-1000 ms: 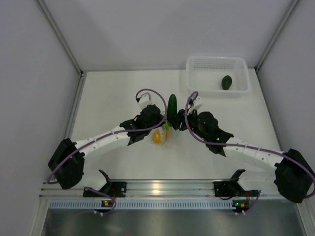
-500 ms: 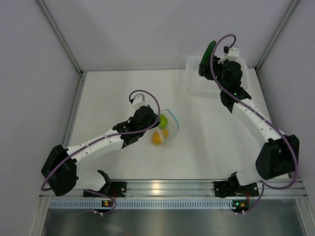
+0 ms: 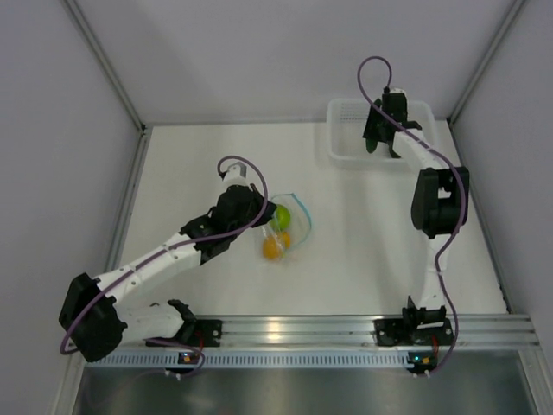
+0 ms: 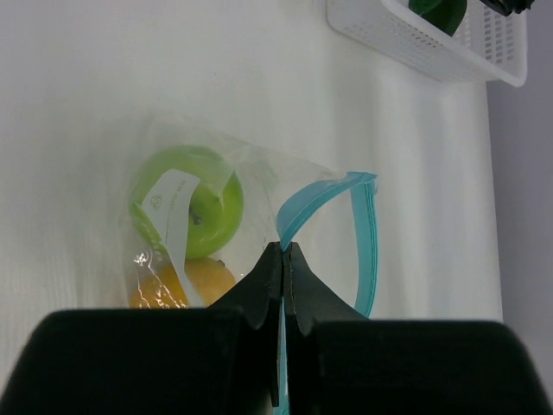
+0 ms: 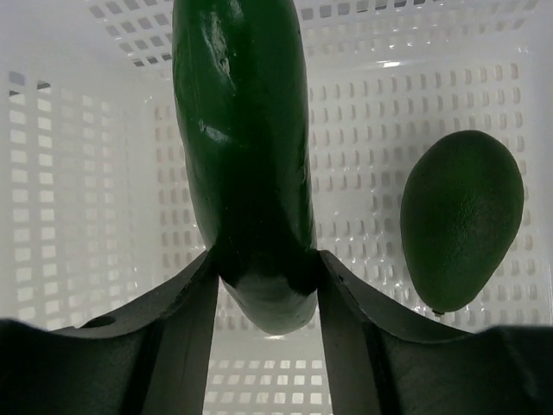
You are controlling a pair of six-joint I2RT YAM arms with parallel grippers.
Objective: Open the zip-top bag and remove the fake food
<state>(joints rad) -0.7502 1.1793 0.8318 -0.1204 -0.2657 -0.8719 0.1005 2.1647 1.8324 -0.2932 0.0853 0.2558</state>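
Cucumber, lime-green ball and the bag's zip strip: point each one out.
cucumber (image 5: 246, 156): right wrist view, middle of its body.
lime-green ball (image 4: 216, 209): left wrist view, green skin right of its label.
zip strip (image 4: 370, 251): left wrist view, right-hand run of the blue strip.

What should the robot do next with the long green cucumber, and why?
Probably open the right claw and let the cucumber drop. The claw holds it right over the white basket, beside the dark green oval lying in there.
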